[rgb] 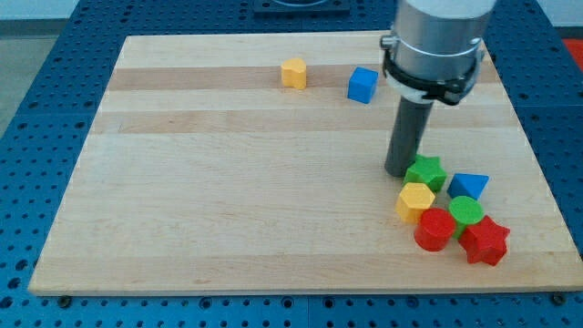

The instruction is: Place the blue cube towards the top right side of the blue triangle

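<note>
The blue cube (pixel 363 85) sits near the view's top of the wooden worktop (pixel 228 182), a little right of centre, well apart from my tip (pixel 398 171). It lies up and to the view's left of the tip, with bare wood between them. There are no jaws on this arm; it ends in a straight dark rod, so nothing is gripped or held, and the rod's lower end simply rests at the worktop's level.

My tip stands just beside the green star (pixel 425 172), at that block's left edge; whether the two actually touch I cannot tell. The blue triangle (pixel 468 186) lies to the view's right of the green star, close against it, so the star sits between the tip and the triangle. The blue cube is well apart from the blue triangle, up and to the view's left of it.

Below the green star is a tight cluster: a yellow hexagonal block (pixel 416 200) just under the tip, a green round block (pixel 466 211) under the blue triangle, a red round block (pixel 435 229) below the yellow one, and a red star (pixel 484 240) at the view's lower right of the group.

A second yellow block (pixel 293 72), heart-shaped, stands alone near the view's top, to the left of the blue cube and apart from it.
</note>
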### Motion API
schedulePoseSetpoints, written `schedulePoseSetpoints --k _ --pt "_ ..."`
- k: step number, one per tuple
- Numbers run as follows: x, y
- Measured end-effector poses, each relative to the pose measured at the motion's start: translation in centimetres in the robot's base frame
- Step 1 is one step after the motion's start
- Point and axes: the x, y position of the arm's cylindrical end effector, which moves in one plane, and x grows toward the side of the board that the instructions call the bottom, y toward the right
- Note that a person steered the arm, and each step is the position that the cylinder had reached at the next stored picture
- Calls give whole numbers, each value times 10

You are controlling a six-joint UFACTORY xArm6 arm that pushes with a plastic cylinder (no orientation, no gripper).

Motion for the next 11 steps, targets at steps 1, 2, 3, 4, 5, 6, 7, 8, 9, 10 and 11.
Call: schedulePoseSetpoints --k 1,2,3,4,5,6,7,8,9,10,11 --pt "-2 3" --pt "-29 -9" --pt "-57 -38" --pt "-86 -76" --pt "-111 -103" --pt "-137 -107" --pt "-161 -100" --pt "-174 -90" --pt "-173 -76" --pt "-172 -56" --pt "-172 -43"
